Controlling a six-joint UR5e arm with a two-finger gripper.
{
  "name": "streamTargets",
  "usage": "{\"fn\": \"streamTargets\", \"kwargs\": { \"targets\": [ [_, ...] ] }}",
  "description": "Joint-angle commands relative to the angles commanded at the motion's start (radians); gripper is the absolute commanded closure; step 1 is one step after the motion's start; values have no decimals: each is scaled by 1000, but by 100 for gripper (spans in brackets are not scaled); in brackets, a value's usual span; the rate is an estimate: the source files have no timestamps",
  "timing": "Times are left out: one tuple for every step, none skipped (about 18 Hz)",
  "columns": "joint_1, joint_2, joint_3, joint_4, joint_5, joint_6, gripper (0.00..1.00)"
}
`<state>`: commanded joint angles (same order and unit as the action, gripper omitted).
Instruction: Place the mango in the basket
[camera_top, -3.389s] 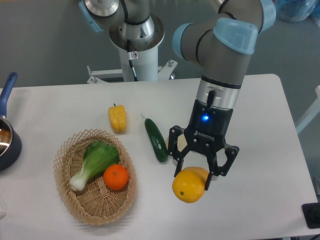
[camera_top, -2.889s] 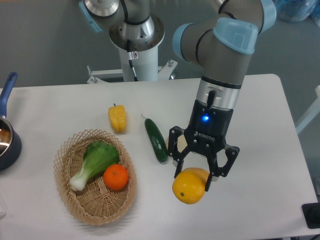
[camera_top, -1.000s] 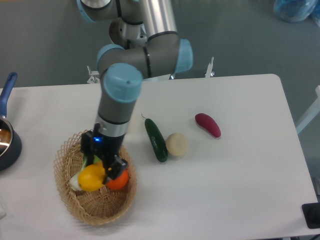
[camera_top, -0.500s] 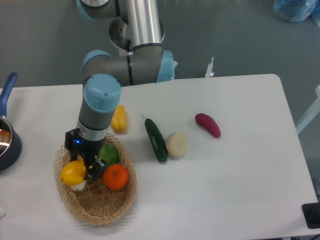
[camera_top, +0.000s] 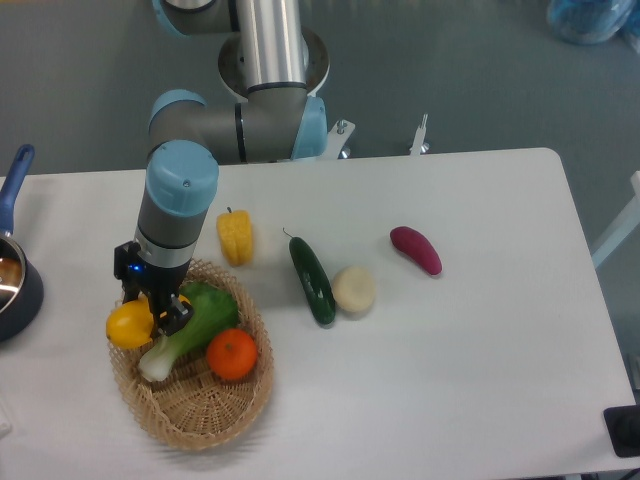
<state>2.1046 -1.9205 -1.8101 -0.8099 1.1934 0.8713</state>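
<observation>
The mango (camera_top: 129, 326), smooth and yellow, hangs over the left rim of the wicker basket (camera_top: 200, 410). My gripper (camera_top: 147, 318) is shut on it, fingers pointing down from the grey-and-blue arm above. Inside the basket lie a green leafy vegetable (camera_top: 195, 318) and a small orange fruit (camera_top: 232, 354). The mango overlaps the basket's left edge; whether it touches the rim I cannot tell.
A yellow bell pepper (camera_top: 235, 237) sits just above the basket. A cucumber (camera_top: 312, 280), a pale round vegetable (camera_top: 353, 289) and a purple eggplant (camera_top: 415, 249) lie to the right. A dark blue pot (camera_top: 12, 275) stands at the left table edge.
The arm carried the mango from the table's right side over the basket, and in the last half second shifted it further left to the basket's left rim.
</observation>
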Motion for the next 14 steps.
{"fn": "streamTargets", "kwargs": {
  "targets": [
    [0,-2,2,2,0,0,80],
    [2,0,0,2,0,0,80],
    [0,0,-1,2,-2,0,78],
    [0,-3,-2,2,0,0,76],
    [0,-5,-2,2,0,0,76],
    [0,-5,-2,0,0,0,76],
    [0,-5,-2,0,0,0,76],
    [0,-5,-2,2,0,0,76],
    [0,-5,-2,2,0,0,71],
    [0,-6,-2,2,0,3,60],
    [0,-6,-2,2,0,3,57],
    [0,-6,-2,2,0,3,48],
    [0,-6,0,3,0,6,30],
    [0,-5,0,3,0,6,17]
  ]
}}
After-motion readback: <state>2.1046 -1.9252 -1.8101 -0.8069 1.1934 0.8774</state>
